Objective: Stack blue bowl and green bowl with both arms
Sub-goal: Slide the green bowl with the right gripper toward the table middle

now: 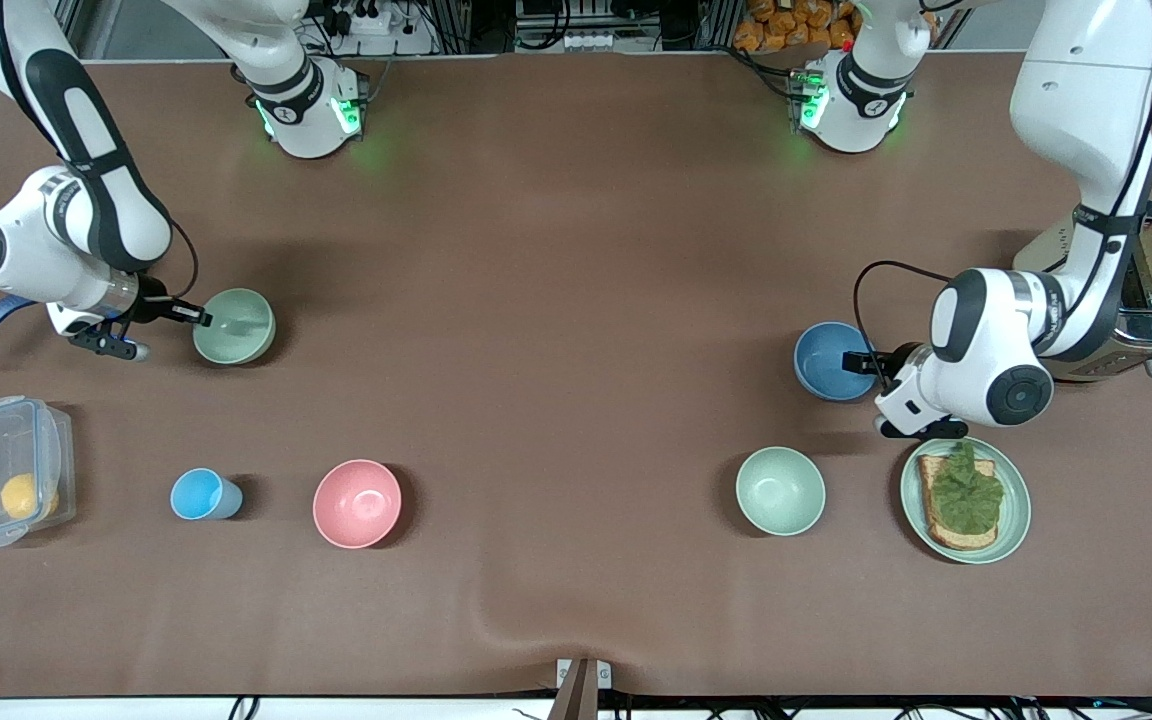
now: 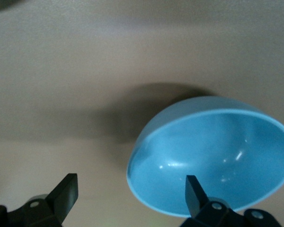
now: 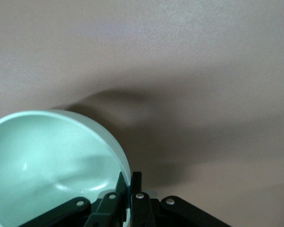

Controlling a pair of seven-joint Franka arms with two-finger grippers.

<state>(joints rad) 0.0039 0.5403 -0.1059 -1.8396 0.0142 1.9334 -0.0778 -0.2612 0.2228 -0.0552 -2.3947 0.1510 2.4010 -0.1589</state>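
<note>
Pink bowl (image 1: 357,503) sitting idle on table (image 1: 576,250), right pincer (image 1: 198,316) pinching green bowl (image 1: 234,326) rim at its end, left pincer (image 1: 861,362) straddling blue bowl (image 1: 829,361) rim, spread, well apart.

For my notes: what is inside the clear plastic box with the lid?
Inside the clear lidded plastic box lies one round yellow-orange fruit. Nothing else shows through its walls.
</note>
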